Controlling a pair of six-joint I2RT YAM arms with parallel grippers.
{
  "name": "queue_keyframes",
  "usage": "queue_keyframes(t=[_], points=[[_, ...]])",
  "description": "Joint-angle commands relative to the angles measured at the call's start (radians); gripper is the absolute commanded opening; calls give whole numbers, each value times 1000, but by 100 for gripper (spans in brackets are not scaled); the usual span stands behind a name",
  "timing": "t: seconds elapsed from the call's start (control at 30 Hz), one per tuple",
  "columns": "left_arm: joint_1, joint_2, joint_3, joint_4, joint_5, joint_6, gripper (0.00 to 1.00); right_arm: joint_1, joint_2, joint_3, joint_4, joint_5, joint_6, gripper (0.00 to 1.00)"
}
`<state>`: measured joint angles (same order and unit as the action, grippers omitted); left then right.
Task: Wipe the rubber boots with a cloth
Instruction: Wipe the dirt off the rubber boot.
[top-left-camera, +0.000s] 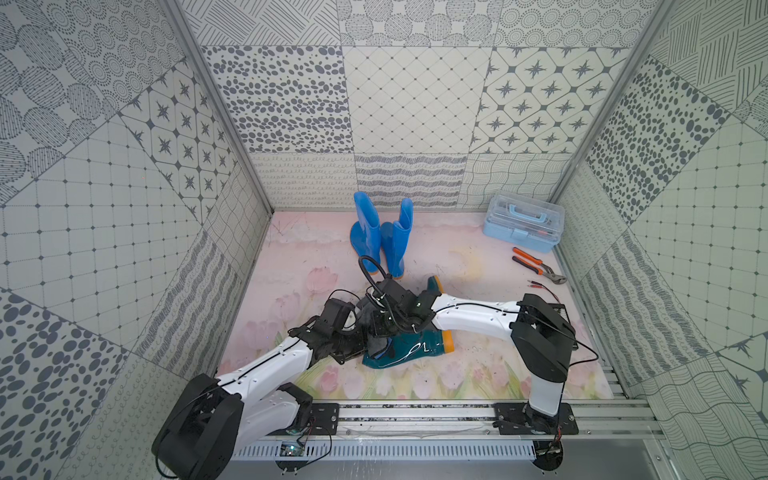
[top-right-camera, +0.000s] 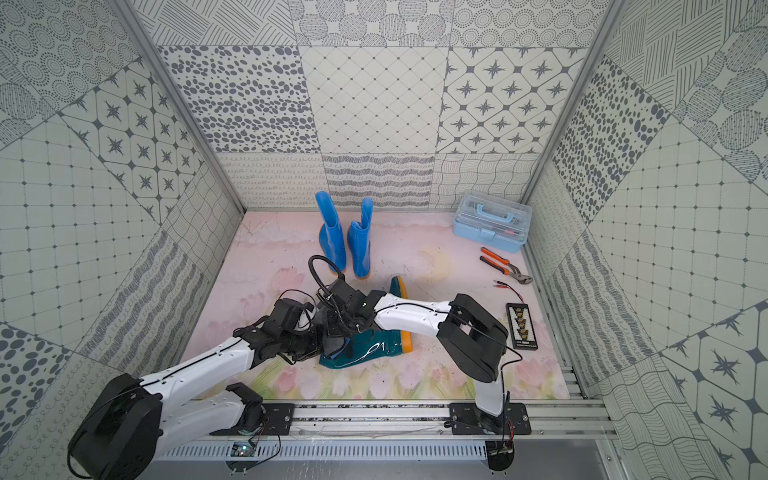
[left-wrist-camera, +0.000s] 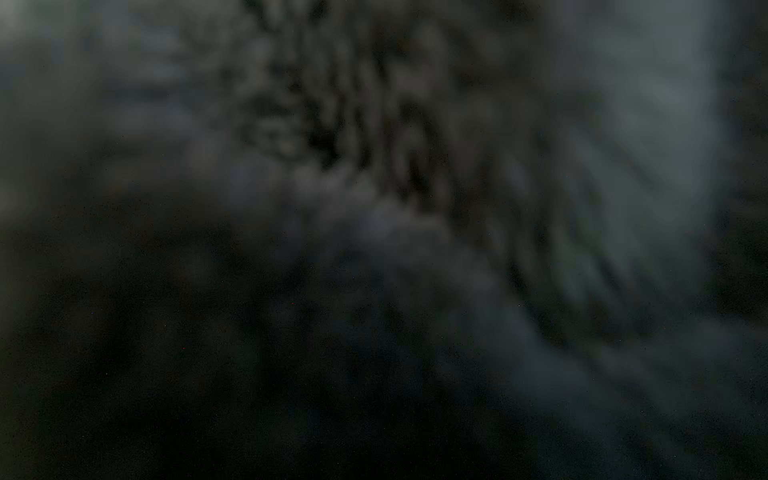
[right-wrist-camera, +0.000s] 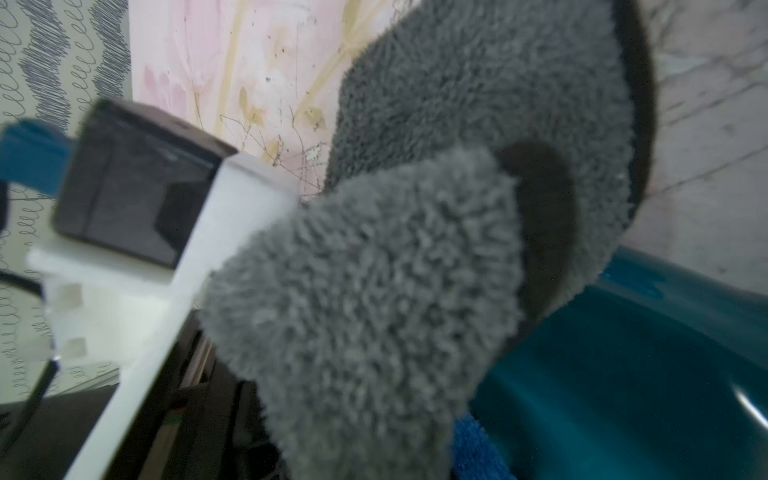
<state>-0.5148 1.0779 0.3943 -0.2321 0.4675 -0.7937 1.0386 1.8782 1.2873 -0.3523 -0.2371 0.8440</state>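
Frame ctr: my L gripper (top-left-camera: 362, 343) & R gripper (top-left-camera: 382, 326) fingers pressed together, seemingly pinching limp fluffy grey microfibre cloth (right-wrist-camera: 415, 270) on slick teal rubber boot (top-left-camera: 419, 347); I'd grip hem.

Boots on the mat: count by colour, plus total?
Blue boots: 2
Teal boot: 1
Total: 3
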Motion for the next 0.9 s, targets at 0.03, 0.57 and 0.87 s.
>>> queue_keyframes(t=[0.03,0.57,0.87], points=[[-5,-31,25,43,49,29,0,-77,-80,-78,27,-30,10,0],[-8,-34,23,61,33,19,0,52,-466,-334,-89,142,76,0],[-7,-73,27,11,34,16,0,97,-273,-332,78,27,107,0]])
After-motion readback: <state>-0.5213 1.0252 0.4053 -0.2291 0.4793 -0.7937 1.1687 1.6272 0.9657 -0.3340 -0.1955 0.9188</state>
